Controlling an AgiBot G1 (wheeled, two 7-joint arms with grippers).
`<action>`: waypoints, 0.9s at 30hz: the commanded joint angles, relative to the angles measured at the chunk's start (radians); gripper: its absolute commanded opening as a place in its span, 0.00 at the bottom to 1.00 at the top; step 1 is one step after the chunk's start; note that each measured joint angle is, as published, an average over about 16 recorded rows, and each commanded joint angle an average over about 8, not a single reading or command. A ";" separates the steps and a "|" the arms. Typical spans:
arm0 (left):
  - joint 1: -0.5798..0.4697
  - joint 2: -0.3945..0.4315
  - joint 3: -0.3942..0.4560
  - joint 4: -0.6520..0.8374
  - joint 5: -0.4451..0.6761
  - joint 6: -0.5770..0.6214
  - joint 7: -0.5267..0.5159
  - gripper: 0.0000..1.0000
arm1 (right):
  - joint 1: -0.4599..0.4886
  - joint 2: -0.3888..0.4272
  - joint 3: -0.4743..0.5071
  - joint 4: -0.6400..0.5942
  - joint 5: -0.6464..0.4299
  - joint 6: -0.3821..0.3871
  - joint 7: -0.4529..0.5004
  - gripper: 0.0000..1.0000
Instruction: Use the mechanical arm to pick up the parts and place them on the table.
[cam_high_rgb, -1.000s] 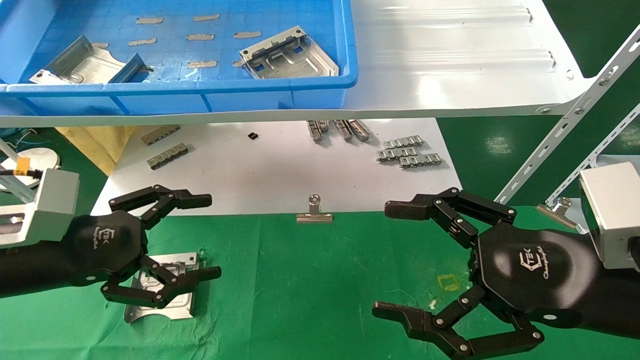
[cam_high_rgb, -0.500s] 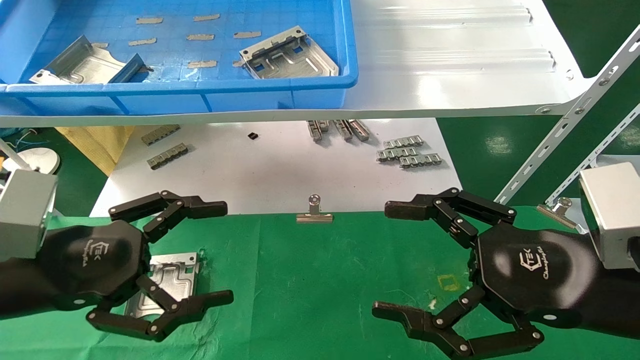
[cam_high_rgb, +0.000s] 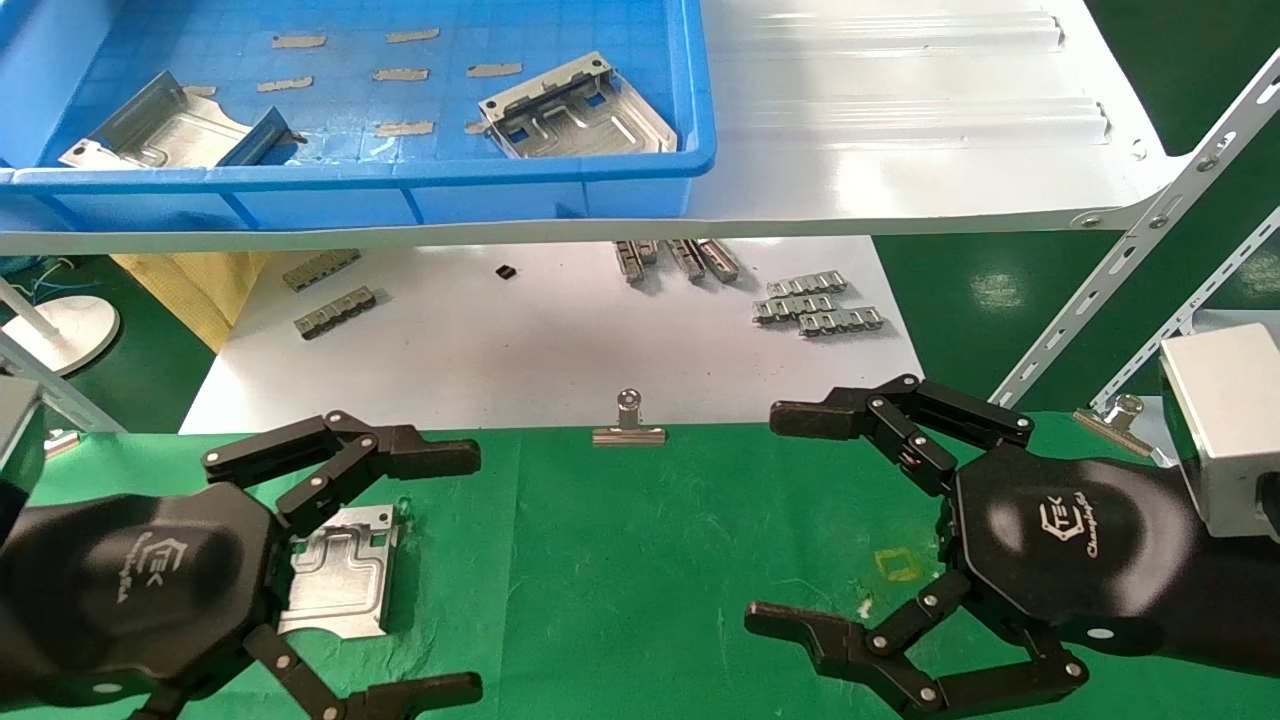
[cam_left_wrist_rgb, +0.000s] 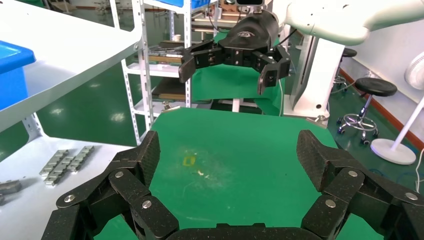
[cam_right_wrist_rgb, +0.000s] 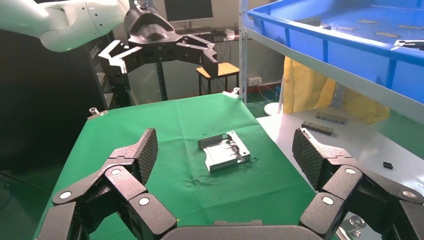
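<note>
Part (cam_high_rgb: 340, 575) flat on table (cam_high_rgb: 640, 560), clip (cam_high_rgb: 628, 432) at edge; left tool (cam_high_rgb: 440, 570) wide, now withdrawn; right tool (cam_high_rgb: 765, 520) wide, unmoved.

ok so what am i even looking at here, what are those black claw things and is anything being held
Those are a two-armed robot's grippers. The big picture comes from a camera on its head; the other two look out from each wrist. The left black two-fingered gripper hangs open above a silvery stamped metal plate lying on the green cloth table. The right black two-fingered gripper hovers open and empty. Two more silvery plates sit in the blue plastic tray on the white shelf. Nothing is held.
</note>
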 joint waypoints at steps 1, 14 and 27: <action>0.010 -0.002 -0.011 -0.019 -0.004 -0.002 -0.009 1.00 | 0.000 0.000 0.000 0.000 0.000 0.000 0.000 1.00; -0.001 0.000 0.002 0.003 0.000 -0.001 0.001 1.00 | 0.000 0.000 0.000 0.000 0.000 0.000 0.000 1.00; -0.006 0.001 0.007 0.012 0.003 0.000 0.004 1.00 | 0.000 0.000 0.000 0.000 0.000 0.000 0.000 1.00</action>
